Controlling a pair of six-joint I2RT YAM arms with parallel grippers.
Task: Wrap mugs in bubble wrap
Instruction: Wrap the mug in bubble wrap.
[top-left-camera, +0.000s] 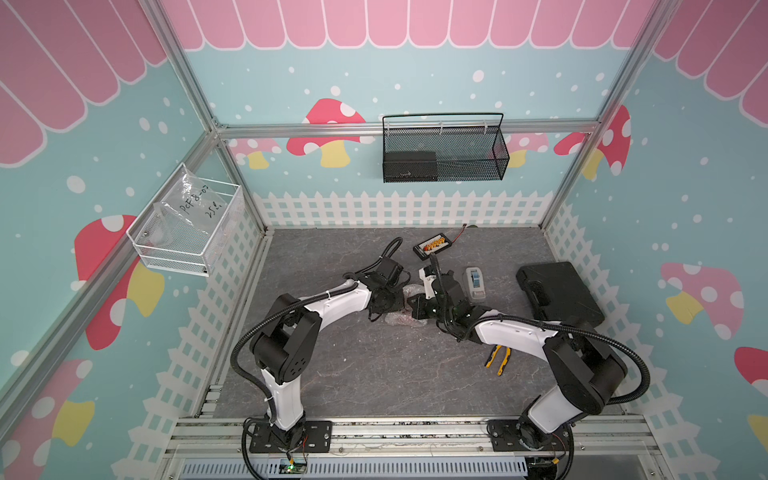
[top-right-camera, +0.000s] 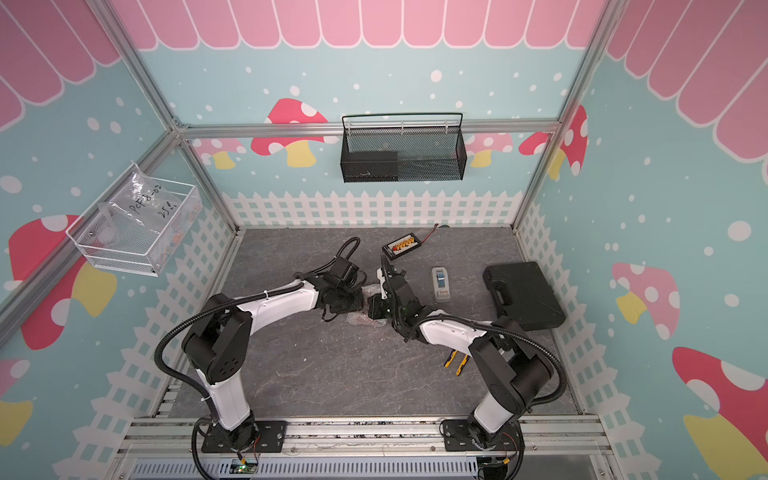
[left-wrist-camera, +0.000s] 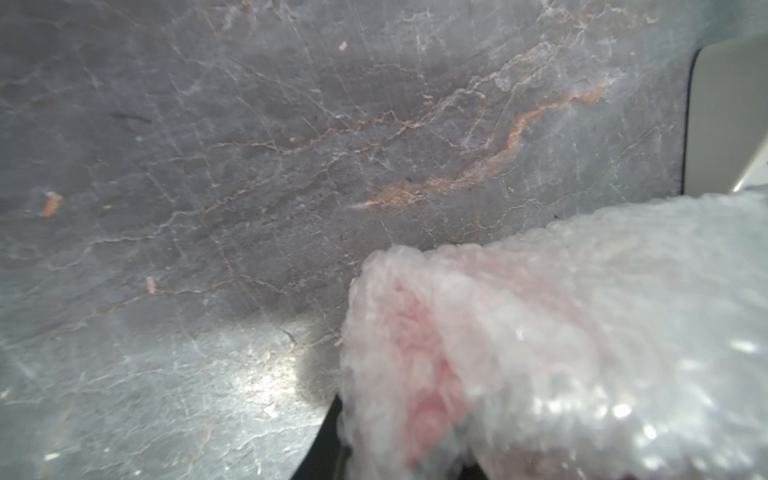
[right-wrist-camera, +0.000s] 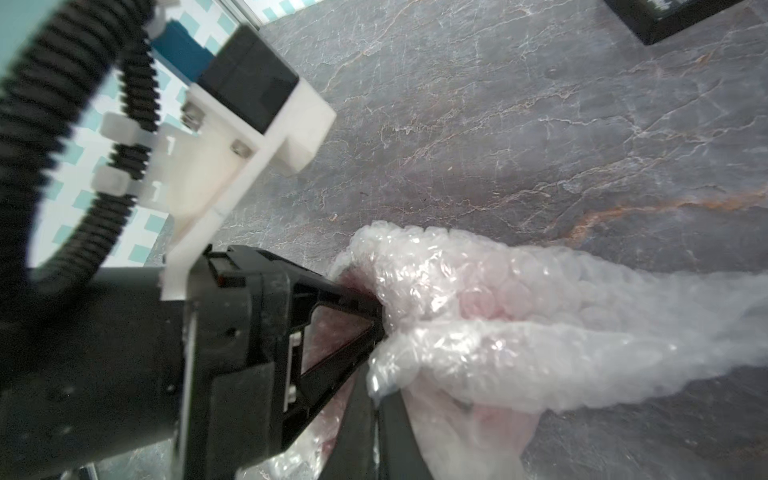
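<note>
While both arms reach inward, left claw pinches bubble wrap | right claw — pressed together

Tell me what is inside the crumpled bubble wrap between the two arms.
Through the crumpled translucent bubble wrap only a blurred red-pink patch shows, presumably the small red mug. Its rim, handle and outline are covered by the folded layers.

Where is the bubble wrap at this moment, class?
In both top views the bubble wrap lies bunched between the left gripper and right gripper, left of the grey-blue device.
</note>
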